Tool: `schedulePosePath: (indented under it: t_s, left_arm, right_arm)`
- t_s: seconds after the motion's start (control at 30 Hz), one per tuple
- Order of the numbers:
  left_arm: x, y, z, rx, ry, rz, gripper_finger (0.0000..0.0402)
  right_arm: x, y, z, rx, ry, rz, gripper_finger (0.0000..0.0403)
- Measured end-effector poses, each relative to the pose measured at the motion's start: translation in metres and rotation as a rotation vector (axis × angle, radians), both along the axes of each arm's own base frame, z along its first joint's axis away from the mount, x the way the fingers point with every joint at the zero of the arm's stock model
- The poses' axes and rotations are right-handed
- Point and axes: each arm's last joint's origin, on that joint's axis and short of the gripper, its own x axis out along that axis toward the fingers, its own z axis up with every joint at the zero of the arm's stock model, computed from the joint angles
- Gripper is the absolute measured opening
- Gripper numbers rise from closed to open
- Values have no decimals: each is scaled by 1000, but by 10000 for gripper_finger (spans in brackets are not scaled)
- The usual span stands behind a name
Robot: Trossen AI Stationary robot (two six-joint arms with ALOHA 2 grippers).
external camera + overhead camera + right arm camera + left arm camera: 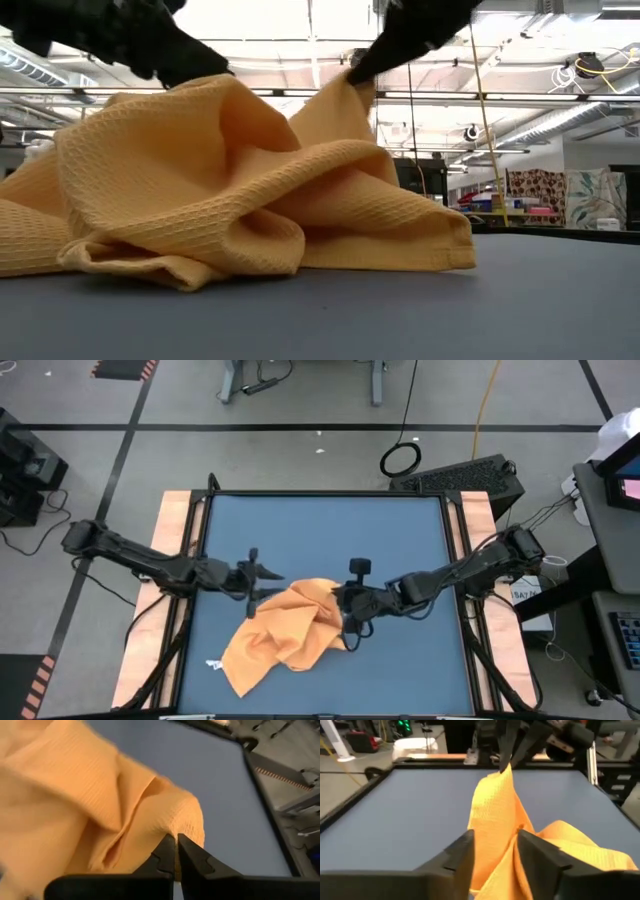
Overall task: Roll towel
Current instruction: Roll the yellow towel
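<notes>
high view: the right gripper [343, 603] pinches a peak of the crumpled waffle-weave towel [285, 637] on the blue table [320, 530]; the left gripper is open and empty.

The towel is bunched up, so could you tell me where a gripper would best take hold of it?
Probably a free corner of the towel, such as the near one by the white tag, approached from above: it lies flat and single-layered, while the middle is heaped in folds.
</notes>
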Motion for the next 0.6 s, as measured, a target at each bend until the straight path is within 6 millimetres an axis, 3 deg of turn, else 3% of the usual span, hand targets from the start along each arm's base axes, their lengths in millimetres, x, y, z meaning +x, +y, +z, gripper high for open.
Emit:
schedulePosePath:
  t_s: [0.27, 0.6]
  left_arm:
    - [35, -8, -7, -3, -24, 2, 257]
    - [93, -22, -26, 19, 73, -39, 267]
  right_arm:
    - [-14, 17, -7, 6, 82, 22, 4]
    - [-13, 24, -3, -55, 67, 105, 4]
